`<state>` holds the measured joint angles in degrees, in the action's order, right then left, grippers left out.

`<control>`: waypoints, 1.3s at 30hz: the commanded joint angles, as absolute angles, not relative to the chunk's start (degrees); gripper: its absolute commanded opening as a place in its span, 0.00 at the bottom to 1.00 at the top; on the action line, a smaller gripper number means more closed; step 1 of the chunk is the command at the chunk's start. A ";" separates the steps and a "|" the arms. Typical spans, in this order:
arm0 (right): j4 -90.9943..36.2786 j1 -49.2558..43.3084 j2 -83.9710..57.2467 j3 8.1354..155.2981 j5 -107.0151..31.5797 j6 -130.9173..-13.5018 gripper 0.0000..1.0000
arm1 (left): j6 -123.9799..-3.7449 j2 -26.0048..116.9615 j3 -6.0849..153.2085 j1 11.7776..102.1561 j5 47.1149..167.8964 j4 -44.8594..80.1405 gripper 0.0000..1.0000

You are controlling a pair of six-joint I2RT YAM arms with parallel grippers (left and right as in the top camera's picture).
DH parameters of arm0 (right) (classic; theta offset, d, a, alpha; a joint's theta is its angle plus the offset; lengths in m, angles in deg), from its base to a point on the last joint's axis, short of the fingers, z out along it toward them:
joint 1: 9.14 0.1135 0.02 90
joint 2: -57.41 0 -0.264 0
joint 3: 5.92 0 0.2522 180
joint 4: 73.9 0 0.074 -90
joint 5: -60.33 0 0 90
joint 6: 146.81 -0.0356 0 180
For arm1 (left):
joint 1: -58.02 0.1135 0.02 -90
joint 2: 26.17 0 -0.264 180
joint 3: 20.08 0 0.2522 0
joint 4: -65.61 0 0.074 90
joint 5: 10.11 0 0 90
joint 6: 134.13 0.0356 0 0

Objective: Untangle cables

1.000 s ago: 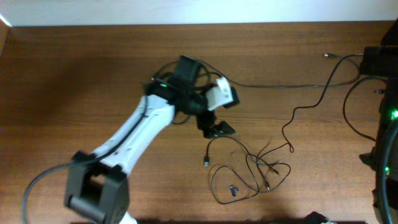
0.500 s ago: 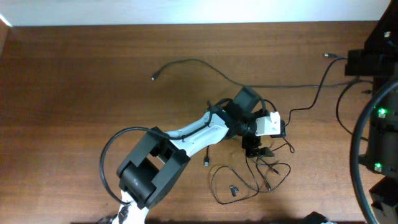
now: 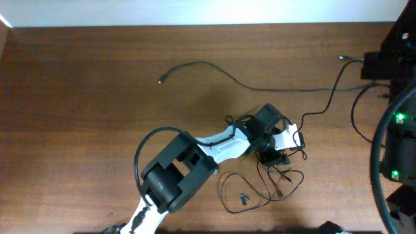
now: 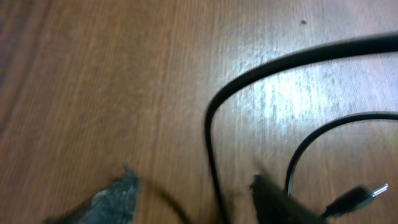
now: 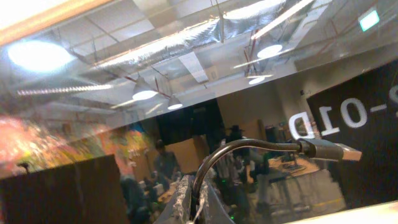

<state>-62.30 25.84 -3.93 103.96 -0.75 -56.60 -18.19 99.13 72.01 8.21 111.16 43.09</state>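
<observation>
Judging from the tabletop (image 3: pixel 78 130), little was done: one long cable (image 3: pixel 208 65) lay stretched out, the other cables (image 3: pixel 281 177) knotted by the left claw (image 4: pixel 194 190), spread astride a strand (image 4: pixel 210 143). The right claw (image 5: pixel 191 196) pinched a cable end (image 5: pixel 261 144).

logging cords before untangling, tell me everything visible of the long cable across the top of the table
The long cable is a thin black cord with a small metal-tipped plug at its left end. It lies slack on the wooden table, arching from the plug, then running right toward the right arm. Its left stretch touches nothing but wood. The right gripper is shut on a cable end there, possibly this one.
</observation>
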 commanded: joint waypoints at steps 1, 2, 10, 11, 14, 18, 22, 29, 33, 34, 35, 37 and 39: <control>-62.60 26.11 -3.65 104.28 -0.48 -59.42 0.04 | -18.41 100.44 72.32 6.99 108.03 42.35 0.30; -62.43 26.11 -3.65 104.28 -0.46 -59.42 0.04 | -18.39 100.46 72.32 6.99 107.68 42.17 0.04; -63.74 26.11 -1.37 104.28 5.02 -58.68 0.04 | -25.49 95.10 72.38 11.25 107.18 40.23 0.00; -64.18 26.11 -0.89 104.28 7.71 -58.61 0.04 | -25.47 93.33 72.38 11.97 107.94 39.12 0.00; -65.12 26.11 0.72 104.28 15.43 -54.96 0.04 | -25.47 82.27 72.38 14.60 109.21 34.92 0.00; -66.38 26.11 0.81 104.28 28.26 -53.96 0.04 | -25.43 67.19 72.38 16.91 106.68 33.26 0.00; -66.38 26.09 0.81 104.28 34.01 -48.39 0.04 | -25.34 56.24 72.38 20.48 92.99 30.15 0.00; -66.36 25.98 0.79 104.28 33.98 -38.40 0.04 | -25.27 51.92 72.38 32.41 71.92 21.35 0.00; -66.32 25.98 0.13 104.28 34.01 -35.40 0.04 | -27.37 51.92 72.38 41.22 72.12 19.62 0.00; -66.34 25.98 0.09 104.28 33.98 -34.66 0.04 | -27.90 51.92 72.38 43.62 72.12 19.62 0.00; -66.10 25.98 -0.04 104.28 33.98 -34.68 0.04 | -28.05 51.92 72.38 45.81 72.12 19.64 0.00; -65.38 25.98 -0.96 104.28 34.03 -34.51 0.04 | -28.66 51.92 72.38 49.63 72.12 19.62 0.00; -64.79 25.98 -1.99 104.28 34.01 -34.51 0.04 | -31.39 51.92 72.38 53.02 72.12 19.62 0.00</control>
<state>-65.25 25.84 -0.52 104.00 33.50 -35.69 -27.50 52.57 72.23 48.98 72.71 19.64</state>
